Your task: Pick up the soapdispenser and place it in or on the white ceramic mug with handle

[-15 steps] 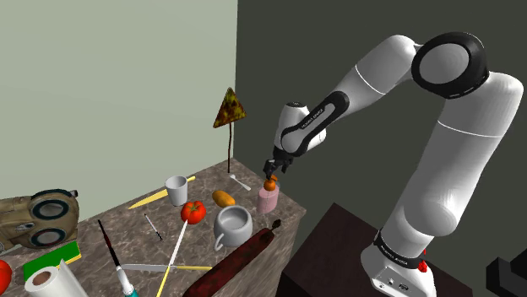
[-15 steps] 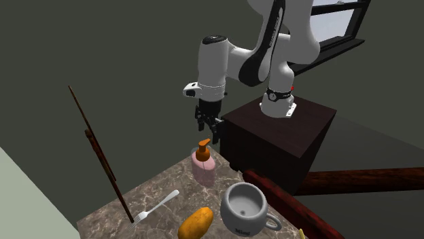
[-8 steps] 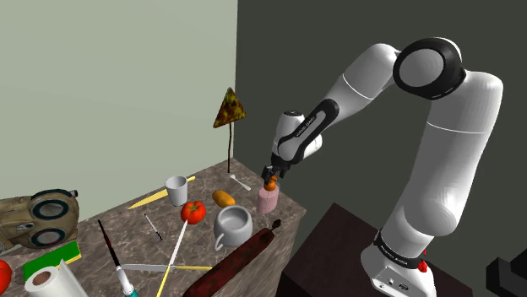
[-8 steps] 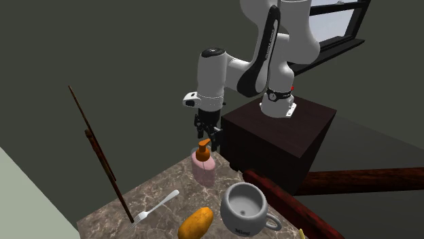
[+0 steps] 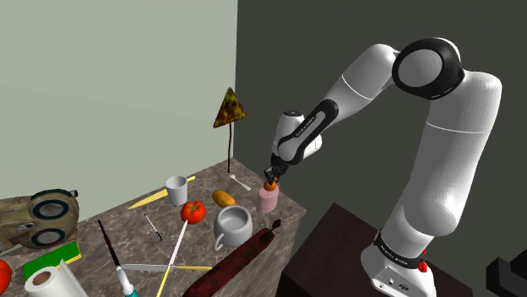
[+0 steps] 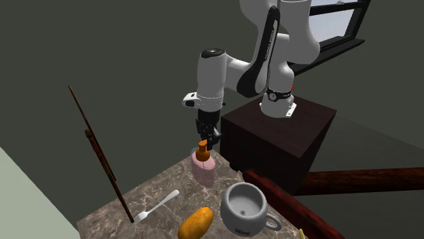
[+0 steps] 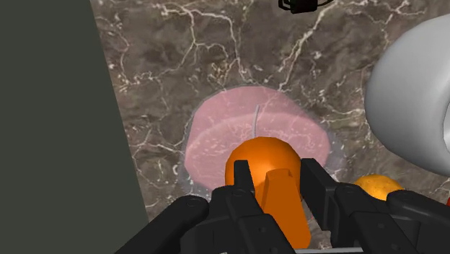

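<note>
Pinching the orange pump head of the upright pink soap dispenser (image 6: 204, 170) from straight above with the black two-finger gripper (image 6: 208, 139). Standing at the corner of the marbled brown tabletop (image 6: 163, 197), near the pale grey handled mug (image 6: 244, 207).

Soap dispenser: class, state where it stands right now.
In the shoulder view the pink soap dispenser stands near the marble table's right edge, just beyond the mug, with the claw at its orange pump.

Shoulder beside stand (image 5: 331, 253), 2nd opposite, wrist close

Tomato (image 5: 193, 211) and fork (image 6: 155, 206) lie on the marble counter (image 6: 166, 180)
</note>
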You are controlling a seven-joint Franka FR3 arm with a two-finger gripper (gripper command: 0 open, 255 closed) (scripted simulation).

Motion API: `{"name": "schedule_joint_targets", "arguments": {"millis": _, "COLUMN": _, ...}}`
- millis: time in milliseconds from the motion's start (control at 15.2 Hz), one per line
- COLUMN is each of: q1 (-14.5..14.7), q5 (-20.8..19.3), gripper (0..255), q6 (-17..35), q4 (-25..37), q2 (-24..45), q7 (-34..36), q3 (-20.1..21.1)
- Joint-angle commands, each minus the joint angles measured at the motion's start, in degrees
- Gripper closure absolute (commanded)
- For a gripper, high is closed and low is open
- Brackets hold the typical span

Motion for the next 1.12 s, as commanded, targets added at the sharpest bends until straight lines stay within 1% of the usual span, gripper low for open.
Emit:
{"name": "schedule_joint_targets", "arguments": {"millis": 0, "q1": 0.00, "q5": 0.00, "gripper": 255, "q6": 0.00, "q4": 0.00, "q2": 0.00, "q7": 0.00, "q3": 0.00}}
{"name": "schedule_joint_targets", "arguments": {"millis": 462, "q1": 0.00, "q5": 0.00, "gripper": 255, "q6": 0.00, "q4": 0.00, "q2": 0.00, "q7": 0.00, "q3": 0.00}}
{"name": "schedule_joint_targets", "arguments": {"millis": 1056, "q1": 0.18, "q5": -0.95, "gripper": 255, "q6": -7.12, "q4": 0.24, "q2": -6.89, "q7": 0.73, "q3": -0.34}}
